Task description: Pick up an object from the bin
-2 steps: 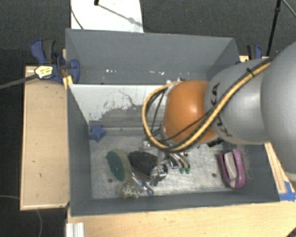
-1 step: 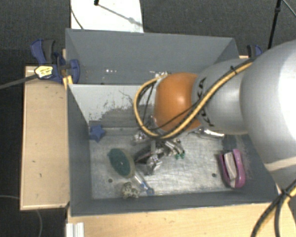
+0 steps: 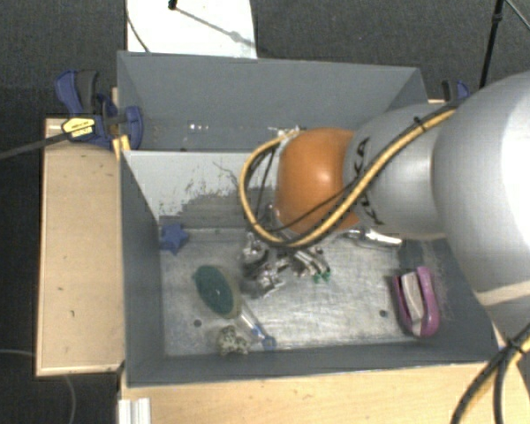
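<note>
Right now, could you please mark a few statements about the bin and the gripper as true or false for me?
1. The dark green oval object lies on the floor of the grey metal bin, to the view's left of the gripper. True.
2. The purple and white object lies against the bin's left wall. False: it lies at the right side of the floor, below the arm.
3. A small blue piece sits in the far left corner of the floor. True.
4. The small speckled lump lies at the far wall. False: it lies by the near wall, in front of the green oval.
</note>
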Tool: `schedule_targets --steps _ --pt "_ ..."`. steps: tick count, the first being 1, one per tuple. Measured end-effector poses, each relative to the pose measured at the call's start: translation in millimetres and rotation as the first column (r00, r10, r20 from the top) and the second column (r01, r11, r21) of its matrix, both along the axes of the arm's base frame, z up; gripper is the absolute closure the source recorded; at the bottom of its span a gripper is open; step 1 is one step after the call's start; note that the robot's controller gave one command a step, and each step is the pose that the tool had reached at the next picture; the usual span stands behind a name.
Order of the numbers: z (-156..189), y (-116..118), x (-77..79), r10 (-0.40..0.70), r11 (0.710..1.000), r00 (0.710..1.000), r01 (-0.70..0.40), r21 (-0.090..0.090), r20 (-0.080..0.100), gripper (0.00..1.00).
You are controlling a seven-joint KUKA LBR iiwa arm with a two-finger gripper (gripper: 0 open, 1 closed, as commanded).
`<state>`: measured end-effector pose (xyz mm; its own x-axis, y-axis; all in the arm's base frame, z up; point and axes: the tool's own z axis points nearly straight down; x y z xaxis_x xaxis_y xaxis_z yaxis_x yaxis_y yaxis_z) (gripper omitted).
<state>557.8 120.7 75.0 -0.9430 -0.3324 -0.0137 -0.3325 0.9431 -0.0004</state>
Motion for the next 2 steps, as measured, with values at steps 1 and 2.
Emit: schedule_targets --steps 1,2 --pt "98.1 -68.8 -29.5 0.351 0.936 0.936 -0.351 -0.005 -0.007 1.00" --pt "148.8 -76.8 -30.4 0.322 0.947 0.947 -0.323 -0.005 -0.006 1.00"
